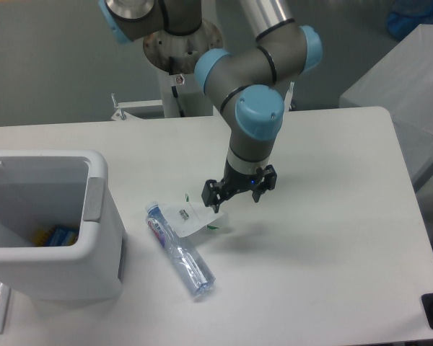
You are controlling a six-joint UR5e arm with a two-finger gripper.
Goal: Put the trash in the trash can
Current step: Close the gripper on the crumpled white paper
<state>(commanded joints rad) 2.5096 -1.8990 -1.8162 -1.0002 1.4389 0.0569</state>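
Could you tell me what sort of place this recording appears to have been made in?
Probably a robotics lab or test cell. A robot arm on a pedestal holds its gripper over a plain white table, where staged trash, a paper wrapper and a crushed bottle, lies beside a white bin.

Tabletop: smooth white laminate, matt with a faint sheen. Trash can near the left edge: moulded white plastic, smooth and slightly glossy, with a matt grey plastic side panel. Bottle: thin clear plastic, creased and glossy, with a printed film label. Wrapper: crumpled white paper, matt. Gripper: black, matt, hard-looking; material cannot be told. Arm: satin grey tubes with smooth light-blue plastic joint caps. Arm base: bare, dull metal.
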